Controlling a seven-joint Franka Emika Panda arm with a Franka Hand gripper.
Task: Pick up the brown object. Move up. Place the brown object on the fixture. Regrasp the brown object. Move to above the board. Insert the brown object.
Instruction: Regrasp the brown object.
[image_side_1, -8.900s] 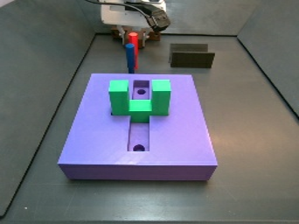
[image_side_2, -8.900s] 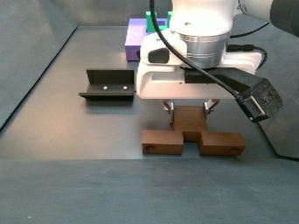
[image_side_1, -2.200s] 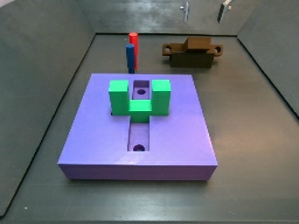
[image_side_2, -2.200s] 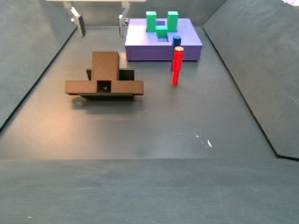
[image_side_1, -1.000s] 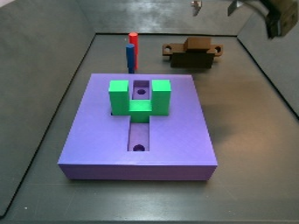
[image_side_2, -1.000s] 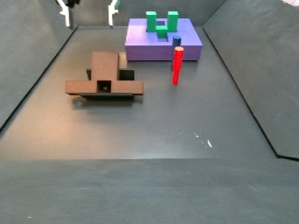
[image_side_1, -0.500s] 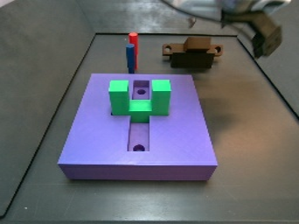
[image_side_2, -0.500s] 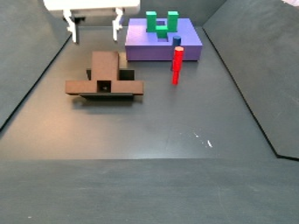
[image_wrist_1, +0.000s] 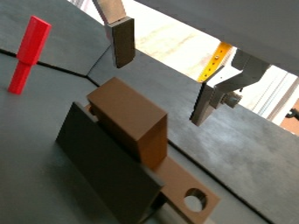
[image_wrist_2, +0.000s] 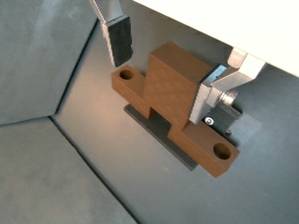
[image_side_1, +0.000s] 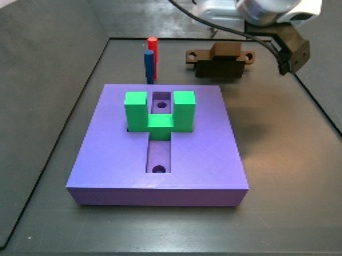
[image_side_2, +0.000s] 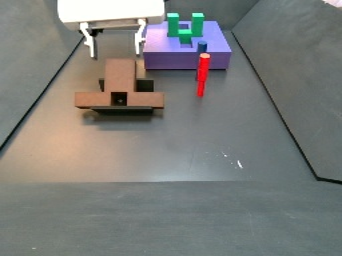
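Note:
The brown object (image_wrist_2: 176, 83) is an orange-brown piece with a raised middle block and a flat bar with round holes. It rests on the dark fixture (image_wrist_1: 100, 171), which is mostly hidden under it. It shows in both side views (image_side_1: 221, 62) (image_side_2: 120, 85). My gripper (image_side_2: 116, 42) is open and empty, just above the brown object. Its fingers (image_wrist_2: 117, 39) stand clear above the raised block in the first wrist view (image_wrist_1: 162, 87), not touching it. The purple board (image_side_1: 201, 150) with its green U-shaped block (image_side_1: 159, 110) lies apart from them.
A red and a blue upright post (image_side_1: 151, 60) stand between the board and the fixture; they also show in the side view (image_side_2: 203, 75), and the red one in a wrist view (image_wrist_1: 30, 52). Grey walls enclose the floor on all sides.
The gripper has set the brown object down on the fixture, opened and risen. The posts and the board have not moved.

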